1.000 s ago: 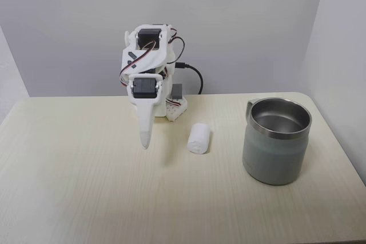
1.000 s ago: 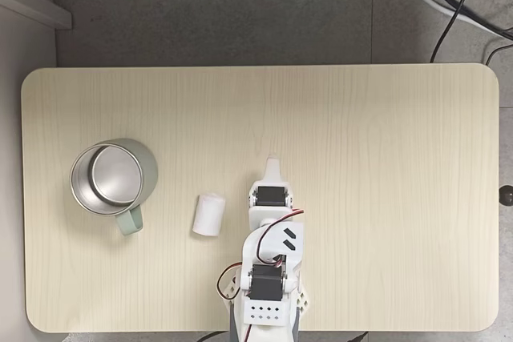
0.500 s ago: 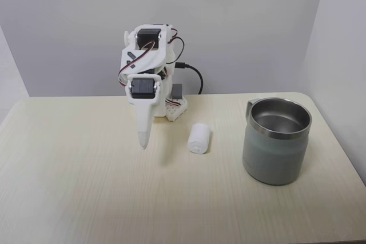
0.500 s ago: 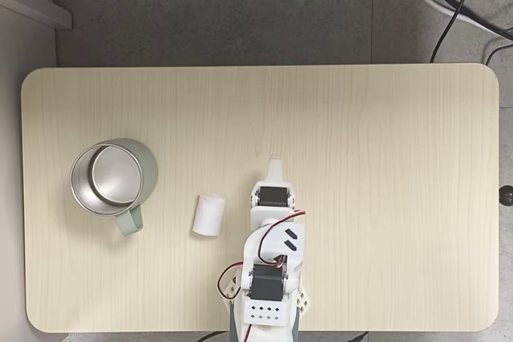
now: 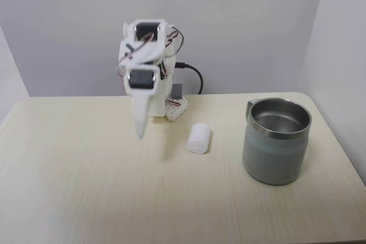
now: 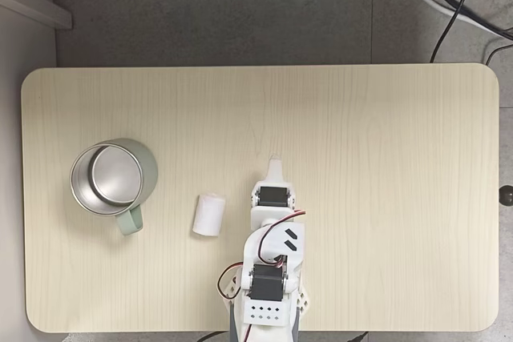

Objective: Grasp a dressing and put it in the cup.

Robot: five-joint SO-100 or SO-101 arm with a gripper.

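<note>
Surface (image 6: 361, 158) of pale wood carries the cup (image 5: 277, 141), upright and mouth-up so the dressing (image 5: 199, 138) can drop in; the roll lies on its side between cup and arm, touching neither. Fingers (image 5: 140, 132) look pressed together into one downward point, holding nothing. Compared with a second ago, they have lifted slightly and blurred, so motion seems just beginning.
</note>
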